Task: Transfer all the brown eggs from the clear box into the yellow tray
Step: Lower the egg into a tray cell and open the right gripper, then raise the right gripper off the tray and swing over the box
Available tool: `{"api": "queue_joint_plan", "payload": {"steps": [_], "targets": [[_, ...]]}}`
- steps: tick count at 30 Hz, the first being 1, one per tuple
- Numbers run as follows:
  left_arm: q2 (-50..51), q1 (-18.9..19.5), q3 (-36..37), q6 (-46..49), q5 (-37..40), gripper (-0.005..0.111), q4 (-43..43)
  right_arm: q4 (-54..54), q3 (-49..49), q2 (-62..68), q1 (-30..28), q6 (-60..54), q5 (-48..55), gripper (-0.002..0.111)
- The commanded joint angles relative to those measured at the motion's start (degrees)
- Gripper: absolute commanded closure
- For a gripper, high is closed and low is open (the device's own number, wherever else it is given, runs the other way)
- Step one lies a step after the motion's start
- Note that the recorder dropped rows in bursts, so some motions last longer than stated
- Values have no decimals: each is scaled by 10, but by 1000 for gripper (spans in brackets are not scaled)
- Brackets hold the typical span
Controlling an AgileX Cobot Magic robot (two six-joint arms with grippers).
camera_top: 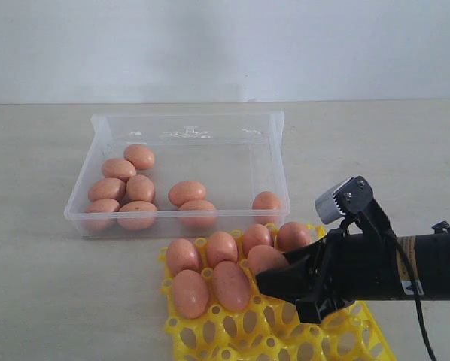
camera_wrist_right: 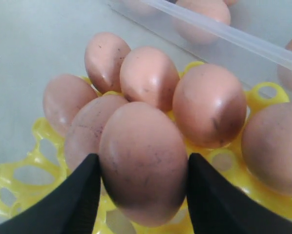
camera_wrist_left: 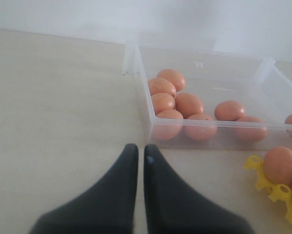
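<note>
- the brown eggs [camera_top: 182, 256] lay in two groups: six sat in cups of the yellow tray [camera_top: 210, 331], four in the row along its far edge and two in the second row, and about nine lay loose in the clear box [camera_top: 274, 150] just beyond that edge.
- a seventh egg at the tray, the gripped egg [camera_top: 265, 258], was clamped in the right gripper [camera_top: 276, 277] above the tray's second row. whether it touched a cup could not be told.
- the gripper's black fingers [camera_wrist_right: 82, 195] pressed against the egg's two flanks, and its arm reached in over the tray from the tray's right side.
- the tray's nearer rows showed as open yellow lattice.
- the clear box stood close behind the tray with a narrow strip of table between them. one of its eggs lay right behind the tray's far row, two lay further left, and six clustered at the end furthest from the tray.
- the left gripper [camera_wrist_left: 140, 156] hung over the bare table [camera_top: 44, 301] off the tray's left corner, well apart from it, with its two dark jaws drawn almost together on nothing.
</note>
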Motion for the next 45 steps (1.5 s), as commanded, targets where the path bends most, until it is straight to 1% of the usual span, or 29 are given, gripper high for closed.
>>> {"api": "queue_joint_plan", "payload": {"steps": [1,3,6,10,14,15,23,27,33,39,41,43,45], "targets": [[2,-1,2,2,-5,103,2,-13,-1,0,1,-5,-7,93],[2,-1,2,2,-5,103,2,-13,-1,0,1,-5,-7,79],[2,-1,2,2,-5,103,2,-13,-1,0,1,-5,-7,66],[2,-1,2,2,-5,103,2,0,-1,0,1,-4,-7,61],[2,-1,2,2,-5,103,2,4,-1,0,1,4,-3,46],[2,-1,2,2,-5,103,2,7,-1,0,1,4,-4,45],[2,-1,2,2,-5,103,2,17,-1,-1,1,6,-7,45],[2,-1,2,2,-5,103,2,17,-1,-12,-1,6,-55,45],[2,-1,2,2,-5,103,2,55,-3,-92,-1,-3,-95,45],[2,-1,2,2,-5,103,2,58,-54,-198,-1,-7,-80,46],[2,-1,2,2,-5,103,2,51,-83,-232,-1,-7,-34,51],[2,-1,2,2,-5,103,2,33,-116,-259,-1,-7,39,61],[2,-1,2,2,-5,103,2,18,-144,-271,1,-2,115,76]]}}
